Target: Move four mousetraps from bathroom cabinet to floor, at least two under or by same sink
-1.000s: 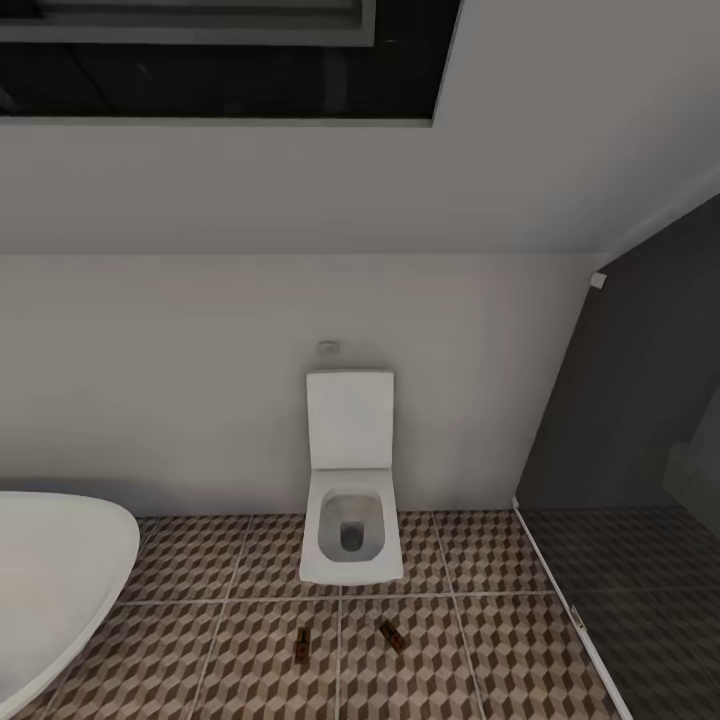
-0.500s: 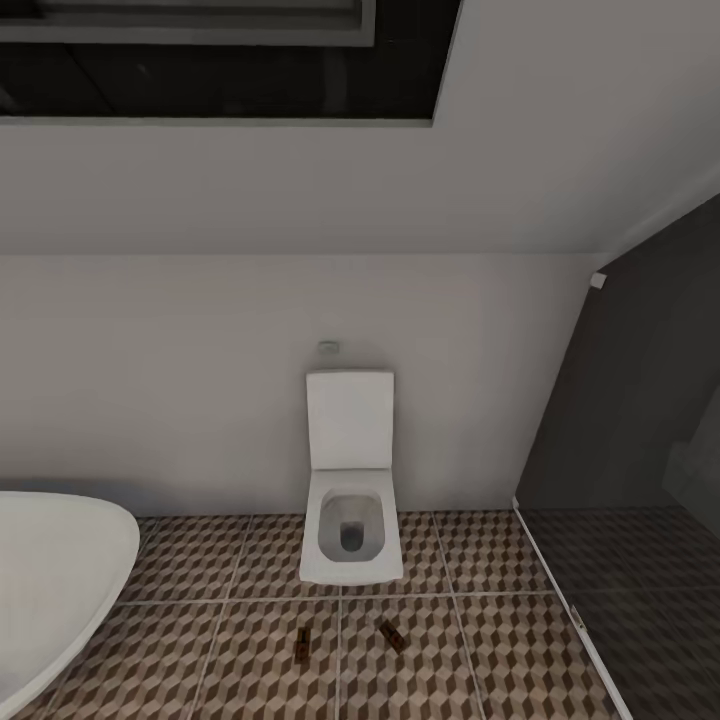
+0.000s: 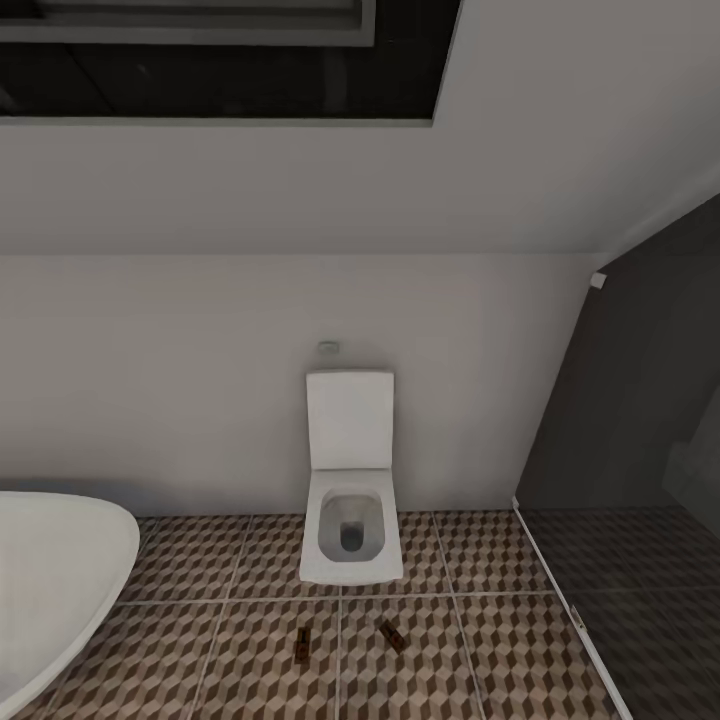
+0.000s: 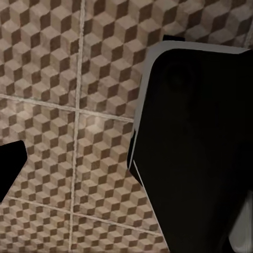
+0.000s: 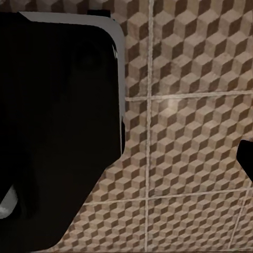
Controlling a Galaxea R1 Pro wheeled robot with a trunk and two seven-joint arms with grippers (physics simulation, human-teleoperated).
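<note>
Two mousetraps lie flat on the bathroom floor (image 3: 250,660) in front of the white toilet (image 3: 351,520), which stands against the pale back wall (image 3: 200,380) with its lid raised and its bowl facing the camera. The left mousetrap (image 3: 302,645) sits just left of a grout line, lengthwise roughly toward the toilet, and the right mousetrap (image 3: 392,636) lies on the next tile over, turned at a slant; the two are near each other but apart, both a short way out from the toilet's front edge. At the head view's lower left the rounded end of the white bathtub (image 3: 50,580) comes in over the tiles. To the right a dark glass partition (image 3: 620,420) rises from a pale strip on the floor, and the tiles behind it look dimmer. Above the wall a dark recessed panel (image 3: 220,70) runs across the top. In the left wrist view the cube-pattern tiles pass beneath a large black body with a pale grey edge, and a small black tip shows at the picture's border; the right wrist view shows much the same, a black bulk over the tiles and a dark tip at the opposite border. Whether either claw is released or clenched I cannot tell from these views
</note>
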